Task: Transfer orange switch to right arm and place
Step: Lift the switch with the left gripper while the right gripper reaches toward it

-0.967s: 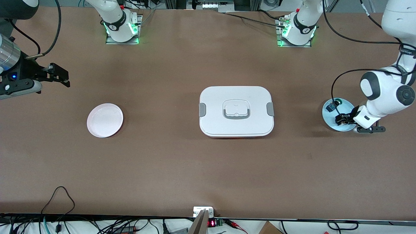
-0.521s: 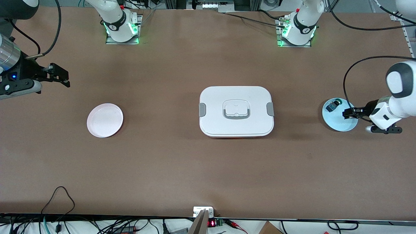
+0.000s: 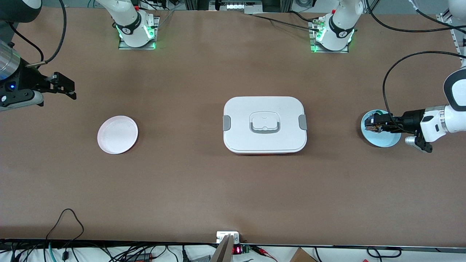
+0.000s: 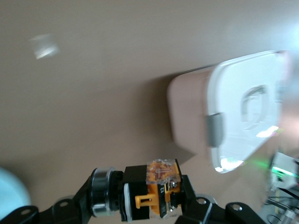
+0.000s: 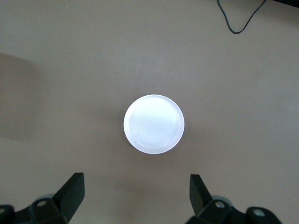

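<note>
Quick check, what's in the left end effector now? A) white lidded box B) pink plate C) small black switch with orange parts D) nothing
C: the left end effector is shut on the small black switch with orange parts, held over the light blue round plate.

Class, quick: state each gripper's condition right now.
Left gripper: shut on the small black switch with orange parts, above the light blue plate.
Right gripper: open, holding nothing.

White lidded box [image 3: 265, 124] mid-table, between pink plate [image 3: 117, 134] and light-blue plate [image 3: 381, 140].
</note>
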Controlling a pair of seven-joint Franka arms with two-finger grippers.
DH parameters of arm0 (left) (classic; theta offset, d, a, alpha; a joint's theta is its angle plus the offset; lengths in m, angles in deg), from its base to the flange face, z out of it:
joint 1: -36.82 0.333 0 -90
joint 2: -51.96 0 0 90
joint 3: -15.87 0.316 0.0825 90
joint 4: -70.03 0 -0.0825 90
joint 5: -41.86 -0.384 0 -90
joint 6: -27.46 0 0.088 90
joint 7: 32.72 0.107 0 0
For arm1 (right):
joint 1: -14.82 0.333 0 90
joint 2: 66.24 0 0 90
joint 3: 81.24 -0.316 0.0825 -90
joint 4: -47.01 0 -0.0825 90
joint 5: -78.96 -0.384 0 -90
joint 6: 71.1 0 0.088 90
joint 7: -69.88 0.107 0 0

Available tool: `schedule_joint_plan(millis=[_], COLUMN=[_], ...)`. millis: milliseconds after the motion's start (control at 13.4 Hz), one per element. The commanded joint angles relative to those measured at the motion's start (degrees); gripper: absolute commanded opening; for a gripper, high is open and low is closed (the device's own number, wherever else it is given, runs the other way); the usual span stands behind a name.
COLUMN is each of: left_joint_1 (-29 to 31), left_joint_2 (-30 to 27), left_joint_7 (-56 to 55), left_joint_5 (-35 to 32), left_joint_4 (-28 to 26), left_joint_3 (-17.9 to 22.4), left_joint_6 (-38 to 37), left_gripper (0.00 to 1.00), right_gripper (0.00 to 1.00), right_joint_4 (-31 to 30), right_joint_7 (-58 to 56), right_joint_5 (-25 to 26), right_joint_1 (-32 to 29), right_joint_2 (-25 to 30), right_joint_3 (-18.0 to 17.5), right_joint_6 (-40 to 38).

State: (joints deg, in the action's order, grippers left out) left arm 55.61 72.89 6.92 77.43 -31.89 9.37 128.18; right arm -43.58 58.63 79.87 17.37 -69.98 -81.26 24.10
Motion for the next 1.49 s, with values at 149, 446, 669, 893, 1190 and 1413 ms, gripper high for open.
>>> schedule_joint_plan(millis=[149,446,669,893,1190,1413], left_joint_1=[0.1,-2.4,-3.9,-10.1,-14.9,-17.4], left_joint_2=[1.4,8.0,9.8,9.7,8.5,6.7], left_joint_7=[21.2,37.8,48.1,58.8,70.0,70.0], left_joint_5=[15.5,32.6,42.7,52.4,54.5,54.3], left_joint_4=[0.6,1.5,1.6,1.6,1.6,1.5], left_joint_3=[-3.8,-10.3,-15.6,-15.6,-15.6,-15.8], left_joint_6=[-8.4,-11.0,-10.3,-7.7,-1.0,2.8], left_gripper=[0.45,0.45,0.38,0.36,0.33,0.3], right_gripper=[1.0,1.0,1.0,1.0,1.0,1.0], right_joint_4=[0.1,0.2,0.1,0.1,0.0,-0.1], right_joint_7=[0.7,-0.1,-1.5,-4.7,4.4,9.2], right_joint_5=[-0.8,-2.9,-4.9,-17.4,-39.3,-51.9], right_joint_1=[-1.7,-2.2,-2.3,-2.2,-2.0,-0.3], right_joint_2=[-0.7,-1.1,-1.5,-3.5,-8.8,-12.1], right_joint_3=[-0.2,-0.2,-0.6,-0.4,-0.6,-0.8], right_joint_6=[1.3,0.0,-1.9,-3.0,-4.1,-3.6])
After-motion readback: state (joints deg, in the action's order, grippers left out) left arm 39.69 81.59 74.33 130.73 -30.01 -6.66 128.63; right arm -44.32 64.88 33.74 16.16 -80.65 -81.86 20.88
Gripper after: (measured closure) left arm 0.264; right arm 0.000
